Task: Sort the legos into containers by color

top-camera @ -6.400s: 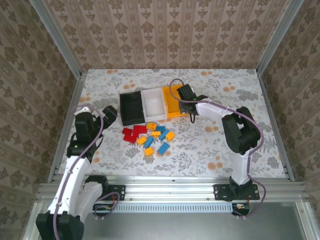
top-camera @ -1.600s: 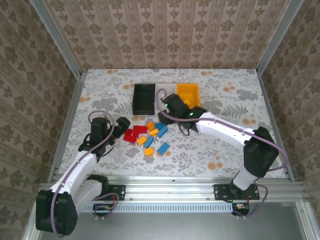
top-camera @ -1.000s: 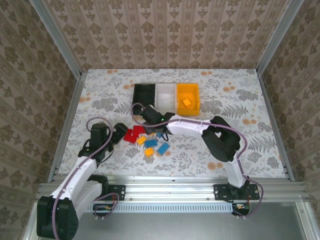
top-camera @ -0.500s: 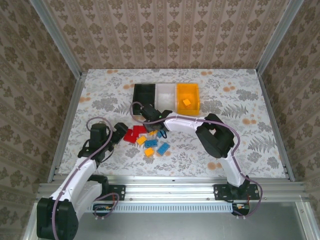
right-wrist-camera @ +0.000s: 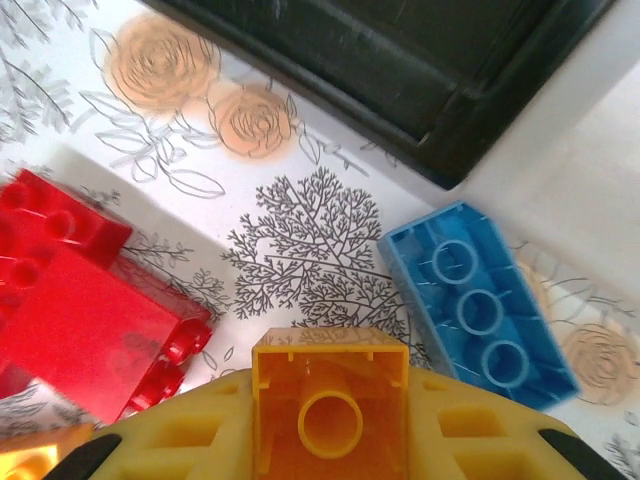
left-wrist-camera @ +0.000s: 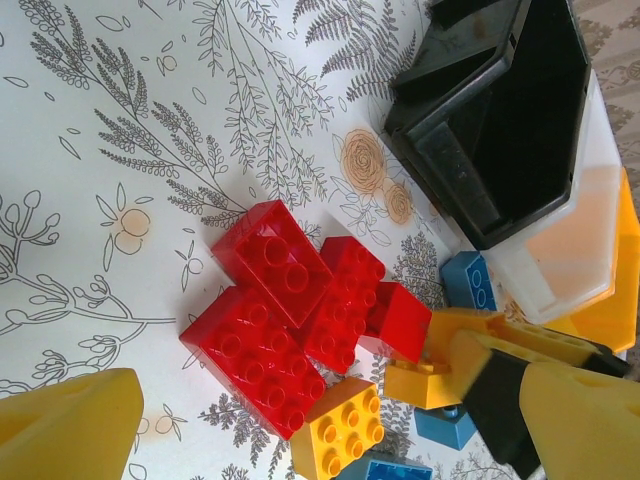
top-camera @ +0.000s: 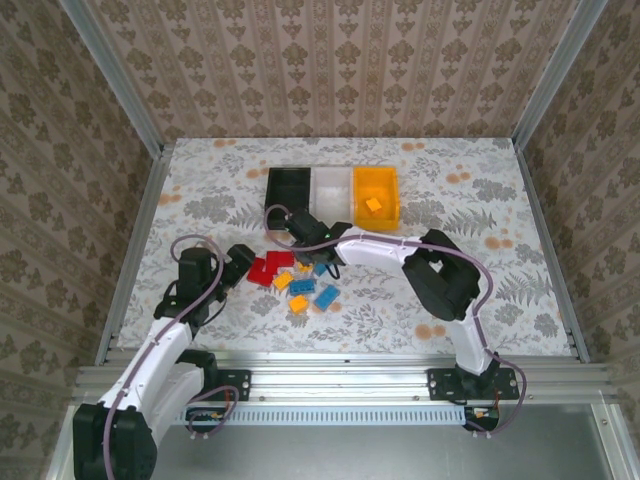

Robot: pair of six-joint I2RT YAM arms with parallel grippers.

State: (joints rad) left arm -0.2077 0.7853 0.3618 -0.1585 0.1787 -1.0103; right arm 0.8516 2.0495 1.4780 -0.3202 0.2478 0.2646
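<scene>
Nearest the arms' edge of the desk (top-camera: 450,210), loose bricks are lying on the flowered top. The nearest orange brick (top-camera: 298,303) and two blue bricks (top-camera: 327,296) are closest, and a cluster of red bricks (left-wrist-camera: 290,310) is sitting a little farther in. The left arm (top-camera: 160,335) is reaching toward that cluster from the left edge. The left jaws are standing wide apart just beside the red bricks, holding nothing.

Farther in, the right arm (top-camera: 375,247) is stretching across from the right side. The right jaws are gripping the held orange brick (right-wrist-camera: 329,420) on both sides, though it cannot be told whether the brick is off the desk. A red brick is sitting close on one side of it and an upturned blue brick (right-wrist-camera: 470,305) close on the other.

Toward the far edge, three bins are standing side by side in a row. The black bin (top-camera: 290,190) is on the left, the white bin (top-camera: 332,188) in the middle and the orange bin (top-camera: 378,185) on the right. A sorted orange brick (top-camera: 373,204) is already lying in the orange bin.

The step in hand looks like picking an orange brick for the orange bin. The next move probably calls for lifting it straight up so the neighbouring bricks are not dragged along. The brick then needs carrying past the black and white bins to the right end of the row and releasing low over the orange bin. Most of the pile is still waiting to be sorted.
</scene>
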